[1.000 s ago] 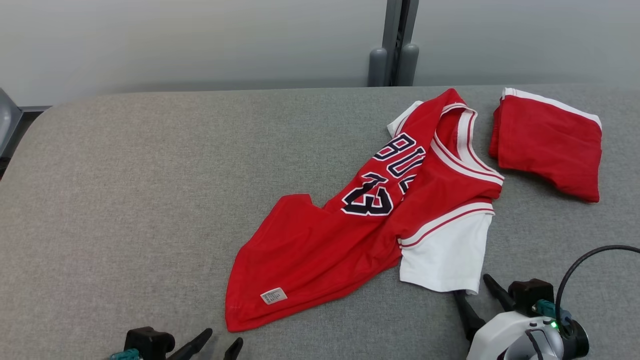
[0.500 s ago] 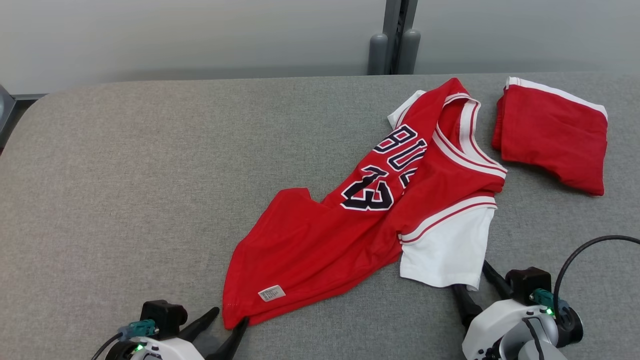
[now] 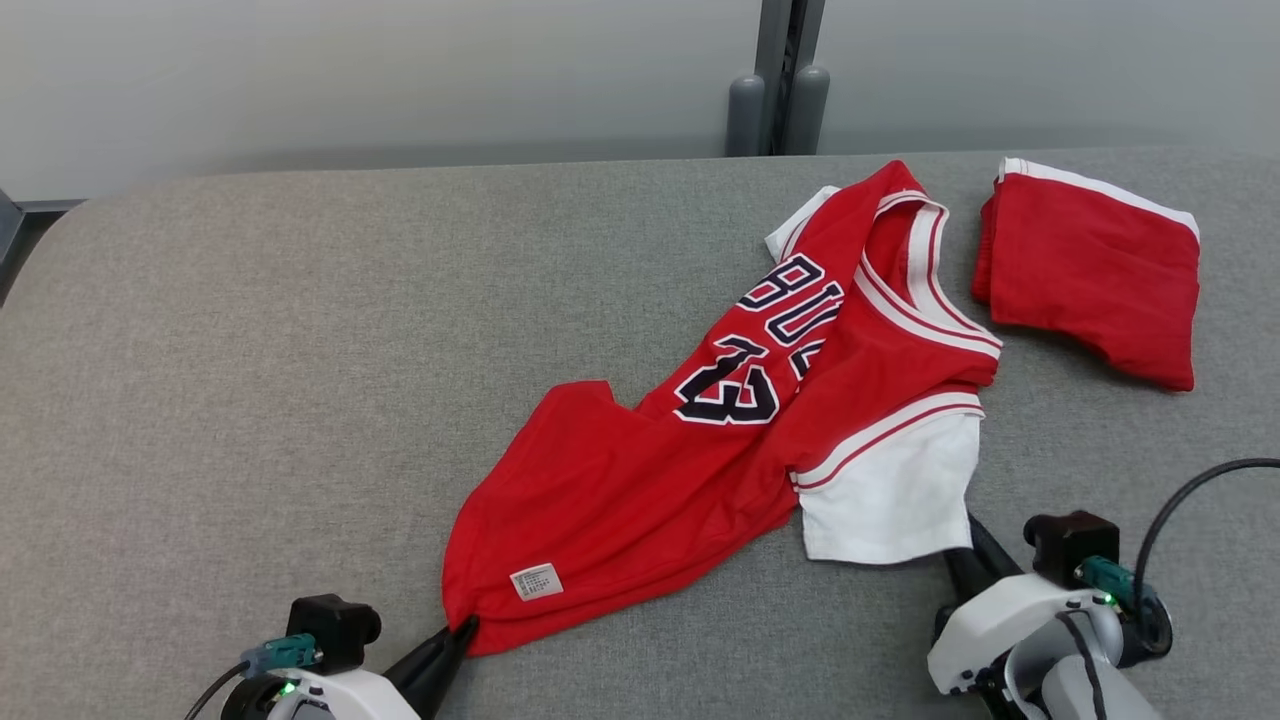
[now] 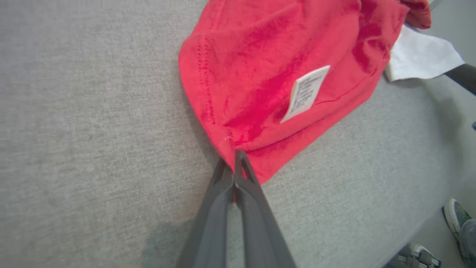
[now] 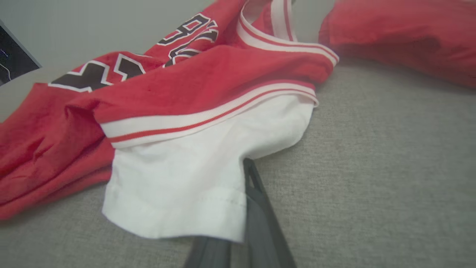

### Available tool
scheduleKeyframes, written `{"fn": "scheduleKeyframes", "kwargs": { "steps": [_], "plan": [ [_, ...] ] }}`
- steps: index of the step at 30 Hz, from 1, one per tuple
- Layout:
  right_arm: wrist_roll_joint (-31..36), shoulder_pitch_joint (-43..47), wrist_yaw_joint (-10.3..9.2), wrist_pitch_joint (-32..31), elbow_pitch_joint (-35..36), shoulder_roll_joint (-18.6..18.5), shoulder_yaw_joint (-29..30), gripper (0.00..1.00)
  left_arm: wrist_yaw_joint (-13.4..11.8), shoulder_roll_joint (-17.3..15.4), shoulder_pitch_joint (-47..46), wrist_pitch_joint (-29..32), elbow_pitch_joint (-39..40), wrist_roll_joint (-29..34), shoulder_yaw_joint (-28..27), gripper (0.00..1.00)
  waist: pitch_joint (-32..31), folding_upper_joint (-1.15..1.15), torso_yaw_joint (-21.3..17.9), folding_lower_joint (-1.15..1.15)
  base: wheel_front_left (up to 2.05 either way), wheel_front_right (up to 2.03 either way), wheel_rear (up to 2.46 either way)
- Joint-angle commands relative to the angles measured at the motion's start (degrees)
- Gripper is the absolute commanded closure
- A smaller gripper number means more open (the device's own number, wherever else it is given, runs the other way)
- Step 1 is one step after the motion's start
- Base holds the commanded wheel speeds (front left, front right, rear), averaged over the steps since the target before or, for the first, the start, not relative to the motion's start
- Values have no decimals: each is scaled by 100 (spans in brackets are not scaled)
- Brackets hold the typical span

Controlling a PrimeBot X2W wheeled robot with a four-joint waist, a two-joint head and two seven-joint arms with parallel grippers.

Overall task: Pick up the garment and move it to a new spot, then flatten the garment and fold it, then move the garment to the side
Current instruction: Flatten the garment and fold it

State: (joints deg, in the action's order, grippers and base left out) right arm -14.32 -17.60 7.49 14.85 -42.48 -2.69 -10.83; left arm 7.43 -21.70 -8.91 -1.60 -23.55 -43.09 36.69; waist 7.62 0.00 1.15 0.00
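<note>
Grey table [image 3: 250, 330], red jersey [image 3: 620, 500] (crumpled).

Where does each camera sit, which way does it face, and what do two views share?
Head view: high, facing down at jersey on table; left gripper, right gripper below.
Left wrist view: low, along shut fingers pinching the red hem.
Right wrist view: low, along its fingers at the white sleeve.
Shared: both wrist views show that white sleeve.
</note>
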Motion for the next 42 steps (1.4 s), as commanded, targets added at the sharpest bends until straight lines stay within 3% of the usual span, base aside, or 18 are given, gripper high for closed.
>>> {"fn": "scheduleKeyframes", "kwargs": {
  "steps": [1,11,19,24,32,39,42],
  "plan": [
    [-7,8,1,46,101,-46,59,100,11,-45,-125,-54,1,-36,-1,100,-19,0,-5,0,0,0,0],
    [400,648,1,42,1842,-44,779,100,-49,-376,197,-558,685,-357,-359,100,-309,0,-63,0,0,0,0],
    [682,1282,1,-7,3486,-40,1208,100,-452,-905,663,-761,1989,-537,-889,100,-455,0,-131,0,0,0,0],
    [671,1343,1,-400,4192,-41,1140,100,-521,-1155,642,-608,2600,-687,-1088,100,-348,0,-202,0,0,0,0],
    [1013,170,1,-1359,4498,-43,822,100,-212,-1778,-549,-211,2715,-596,-1391,100,278,0,-292,0,0,0,0],
    [991,-1430,1,-2014,4255,-40,630,100,1,-2243,-2118,162,2202,-991,-1490,100,970,0,-355,0,0,0,0],
    [958,-2331,1,-2260,3939,-40,521,100,16,-2489,-2955,367,2135,-1449,-1204,100,1315,0,-420,0,0,0,0]
  ]
}}
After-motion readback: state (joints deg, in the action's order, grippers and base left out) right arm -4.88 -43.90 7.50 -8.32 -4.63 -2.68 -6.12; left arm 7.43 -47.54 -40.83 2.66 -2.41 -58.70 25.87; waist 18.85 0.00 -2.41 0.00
